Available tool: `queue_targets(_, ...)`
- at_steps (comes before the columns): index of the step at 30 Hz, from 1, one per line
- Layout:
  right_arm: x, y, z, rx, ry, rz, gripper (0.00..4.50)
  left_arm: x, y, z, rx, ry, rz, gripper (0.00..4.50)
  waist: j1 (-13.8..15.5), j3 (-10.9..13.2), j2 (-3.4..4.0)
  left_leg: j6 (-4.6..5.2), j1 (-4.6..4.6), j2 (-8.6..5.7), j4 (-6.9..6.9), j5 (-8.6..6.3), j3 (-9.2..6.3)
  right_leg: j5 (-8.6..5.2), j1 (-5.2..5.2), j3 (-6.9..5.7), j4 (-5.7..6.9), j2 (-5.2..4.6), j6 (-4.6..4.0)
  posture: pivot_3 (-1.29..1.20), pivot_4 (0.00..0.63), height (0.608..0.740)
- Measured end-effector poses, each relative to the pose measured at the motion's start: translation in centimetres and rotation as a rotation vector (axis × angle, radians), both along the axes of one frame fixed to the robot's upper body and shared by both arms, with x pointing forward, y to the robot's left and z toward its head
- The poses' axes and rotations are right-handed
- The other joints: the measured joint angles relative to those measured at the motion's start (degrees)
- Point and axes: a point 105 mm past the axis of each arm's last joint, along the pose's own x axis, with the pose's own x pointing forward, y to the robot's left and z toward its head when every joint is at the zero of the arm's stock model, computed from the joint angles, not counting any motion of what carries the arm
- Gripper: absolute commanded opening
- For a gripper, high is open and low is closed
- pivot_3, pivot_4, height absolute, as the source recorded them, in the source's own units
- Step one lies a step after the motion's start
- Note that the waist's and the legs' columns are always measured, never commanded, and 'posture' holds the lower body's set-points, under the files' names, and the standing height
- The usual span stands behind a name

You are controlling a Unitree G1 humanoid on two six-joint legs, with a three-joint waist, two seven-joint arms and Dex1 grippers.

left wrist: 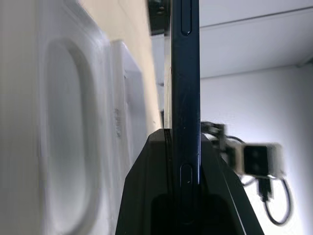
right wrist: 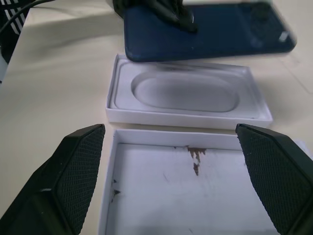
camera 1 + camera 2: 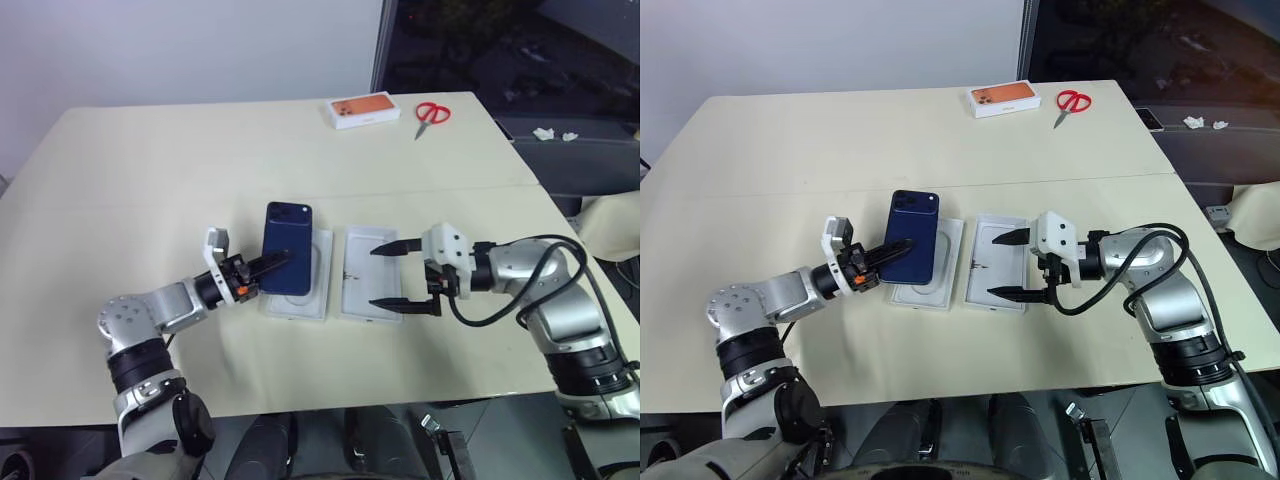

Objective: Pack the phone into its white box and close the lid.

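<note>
- Navy-blue and glossy, the phone [image 3: 288, 248] is hanging above the bench [image 3: 150, 170], its back facing up and its camera cluster at the far end.
- The left gripper [image 3: 268, 266] is clamping the phone's left long side, its jaws closed on the slim body; the left wrist view is showing the phone edge-on between the 2 black fingers [image 1: 146, 196].
- The phone is hovering over the white box [image 3: 298, 278], which is lying on the bench with its oval-recessed insert facing up; the phone is not sitting in the recess.
- The lid [image 3: 372, 272] is lying just beside the box, on the robot's right of it, with its plain white inside facing up and a few brownish marks on that surface.
- The right gripper [image 3: 388, 277] is hanging over the lid with its jaws spread wide and gripping nothing, one finger near the lid's far edge and the other near its near edge.
- At the far side of the bench, a small orange-topped box [image 3: 364, 110] is lying next to red-handled scissors [image 3: 431, 116], both well apart from the packing area.
</note>
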Motion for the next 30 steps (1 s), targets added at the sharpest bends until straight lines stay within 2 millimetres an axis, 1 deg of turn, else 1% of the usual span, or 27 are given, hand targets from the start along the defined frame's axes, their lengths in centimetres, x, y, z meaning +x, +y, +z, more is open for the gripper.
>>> queue_targets(7,0.6,0.0,0.4,0.011,-0.040,-0.027,4.48,-0.3,-1.5,-1.2,0.042,0.027,-0.050,0.00,0.13,0.02,-0.02,0.00,-0.08,-0.02,0.06,0.00,-0.01,0.02,-0.01,0.00,-0.05,-0.02,0.02,0.00,0.150,0.740)
queue_targets(9,0.6,0.1,0.4,0.011,-0.039,-0.025,4.48,-0.3,-1.5,-1.2,0.041,0.023,-0.050,0.00,0.09,0.02,-0.02,0.01,-0.08,-0.01,0.06,0.00,-0.01,0.02,-0.02,0.00,-0.05,-0.02,0.02,0.00,0.150,0.740)
queue_targets(11,0.4,0.6,0.3,0.012,-0.036,-0.020,4.48,-0.2,-1.1,-0.9,0.033,0.015,-0.039,0.00,-0.03,0.02,-0.02,0.01,-0.08,0.00,0.06,0.00,-0.02,0.02,-0.03,-0.01,-0.05,-0.01,0.02,0.00,0.150,0.740)
queue_targets(12,0.3,0.9,0.3,0.018,-0.032,-0.019,4.48,-0.1,-0.7,-0.7,0.016,0.008,-0.029,0.00,-0.12,0.02,-0.02,0.01,-0.08,0.01,0.05,0.00,-0.02,0.02,-0.04,0.00,-0.05,0.00,0.02,0.00,0.150,0.740)
queue_targets(14,0.0,2.0,0.1,0.044,-0.013,-0.014,4.48,0.1,0.7,0.6,-0.028,-0.024,-0.003,0.00,-0.19,0.03,-0.03,0.00,-0.14,0.06,0.05,0.00,-0.04,0.02,-0.12,-0.01,-0.04,0.04,0.02,0.00,0.150,0.740)
queue_targets(15,-0.2,3.0,-0.2,0.055,-0.004,-0.016,4.48,0.1,2.0,1.6,-0.036,-0.058,0.009,0.00,-0.32,0.03,-0.03,-0.02,-0.16,0.08,0.04,0.01,-0.05,0.02,-0.17,-0.01,0.00,0.06,0.01,0.00,0.150,0.740)
queue_targets(18,-0.5,5.5,-1.0,0.062,0.022,-0.025,4.48,-0.6,5.1,3.2,-0.008,-0.110,0.032,0.00,-0.30,0.04,0.02,-0.08,-0.17,0.09,0.02,0.05,-0.04,0.02,-0.22,0.01,0.02,0.08,0.00,0.00,0.150,0.740)
queue_targets(20,-0.3,6.9,-1.2,0.057,0.042,-0.034,4.48,-1.1,6.4,3.6,0.006,-0.117,0.037,0.00,-0.19,0.05,0.02,-0.08,-0.18,0.07,0.05,0.05,-0.03,0.04,-0.23,0.01,0.01,0.06,-0.03,0.00,0.150,0.740)
queue_targets(21,0.0,8.2,-1.1,0.044,0.046,-0.049,4.48,-1.7,7.3,3.6,0.013,-0.108,0.033,0.00,-0.31,0.06,0.04,-0.05,-0.19,0.04,0.05,0.04,-0.03,0.06,-0.25,0.04,0.02,0.05,-0.06,0.00,0.150,0.740)
queue_targets(23,0.2,9.8,-0.9,0.029,0.061,-0.058,4.48,-2.3,8.2,3.7,0.023,-0.106,0.031,0.00,-0.06,0.06,0.03,-0.05,-0.21,0.04,0.03,0.04,-0.07,0.07,-0.27,0.01,0.01,0.05,-0.08,0.00,0.150,0.740)
queue_targets(25,-0.2,10.9,-1.2,0.014,0.094,-0.052,4.48,-2.5,9.0,3.8,0.032,-0.100,0.043,0.00,0.45,0.06,0.03,-0.05,-0.24,0.03,0.03,0.04,-0.16,0.07,-0.25,-0.07,0.00,0.05,-0.09,0.00,0.150,0.740)
queue_targets(29,-0.6,12.3,-3.1,-0.070,0.151,-0.050,4.48,-2.7,9.6,4.0,0.026,-0.109,0.049,0.00,0.79,0.05,0.03,-0.02,-0.26,-0.04,0.04,0.02,-0.10,0.09,-0.25,-0.05,-0.04,-0.03,-0.12,0.00,0.150,0.740)
queue_targets(30,-0.8,12.4,-3.6,-0.094,0.164,-0.044,4.48,-2.8,9.8,4.0,0.029,-0.109,0.054,0.00,0.77,0.05,0.02,-0.01,-0.26,-0.04,0.04,0.02,-0.11,0.09,-0.25,-0.05,-0.04,-0.03,-0.12,0.00,0.150,0.740)
